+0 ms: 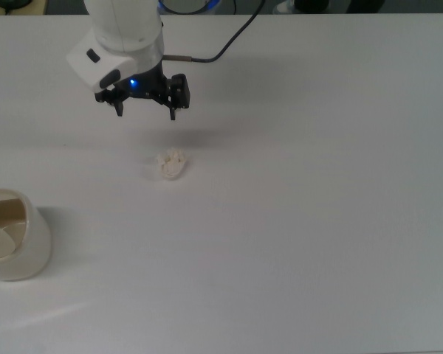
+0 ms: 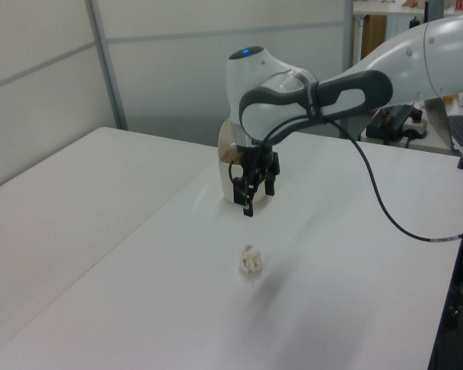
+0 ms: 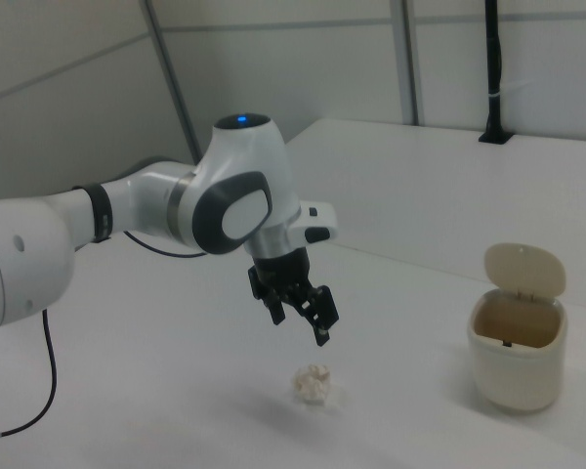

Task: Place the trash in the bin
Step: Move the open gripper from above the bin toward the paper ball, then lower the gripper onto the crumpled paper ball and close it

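Hovering spread above the table, the claw (image 3: 299,311) hangs near the trash (image 3: 312,383).

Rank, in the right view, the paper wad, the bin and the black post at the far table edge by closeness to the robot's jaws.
1. The paper wad: just below the gripper, on the table.
2. The bin: off to the right view's right, flap up.
3. The black post: far back, at the right view's upper right.

hand (image 1: 145,112) open, pointing down
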`<state>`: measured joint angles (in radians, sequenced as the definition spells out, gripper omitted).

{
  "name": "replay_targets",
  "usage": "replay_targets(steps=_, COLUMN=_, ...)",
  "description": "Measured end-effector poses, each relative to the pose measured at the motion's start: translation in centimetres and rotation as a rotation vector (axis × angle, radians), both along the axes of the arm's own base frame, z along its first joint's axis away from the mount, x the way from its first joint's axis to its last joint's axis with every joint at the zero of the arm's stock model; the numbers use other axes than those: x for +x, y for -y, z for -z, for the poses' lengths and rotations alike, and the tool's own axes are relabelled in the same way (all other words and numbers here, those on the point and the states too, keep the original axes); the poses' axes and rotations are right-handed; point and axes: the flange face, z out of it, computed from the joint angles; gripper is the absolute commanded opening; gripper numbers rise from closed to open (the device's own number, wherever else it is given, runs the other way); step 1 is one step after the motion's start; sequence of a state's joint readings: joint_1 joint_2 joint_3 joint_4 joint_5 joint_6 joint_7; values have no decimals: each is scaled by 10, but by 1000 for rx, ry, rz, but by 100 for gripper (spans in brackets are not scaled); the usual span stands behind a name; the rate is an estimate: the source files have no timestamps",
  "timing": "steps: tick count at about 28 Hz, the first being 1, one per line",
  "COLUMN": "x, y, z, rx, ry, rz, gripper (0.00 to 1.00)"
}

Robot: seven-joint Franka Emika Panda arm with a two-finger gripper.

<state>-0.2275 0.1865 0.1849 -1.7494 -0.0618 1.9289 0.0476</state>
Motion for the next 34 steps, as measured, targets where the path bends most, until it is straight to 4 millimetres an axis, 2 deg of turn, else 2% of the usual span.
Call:
replay_targets(steps=4, x=-1, y=-7, z=22, rx=2, ry=14, rz=-12, gripper=100)
replay_targets(steps=12, x=-7, y=-47, z=78, rx=-53, ry=45, rz=-26, gripper=100)
replay_targets(steps=15, x=-7, y=-56, z=98, rx=-76, ry=50, rz=-14, gripper=100)
replay_targets(steps=18, x=-3, y=-57, z=115, rx=-86, ry=56, rz=-6, gripper=100)
replay_targets(steps=26, x=3, y=-41, z=136, rx=-108, ry=62, rz=-5, gripper=98)
replay_targets(steps=28, x=3, y=-38, z=143, rx=-121, ry=53, rz=-13, gripper=81)
replay_targets(steps=32, x=3, y=-36, z=153, rx=-141, ry=41, rz=-33, gripper=37)
replay_targets(steps=33, x=3, y=-36, z=154, rx=-145, ry=40, rz=-38, gripper=18)
replay_targets(steps=34, x=3, y=-36, z=156, rx=-148, ry=39, rz=-41, gripper=12)
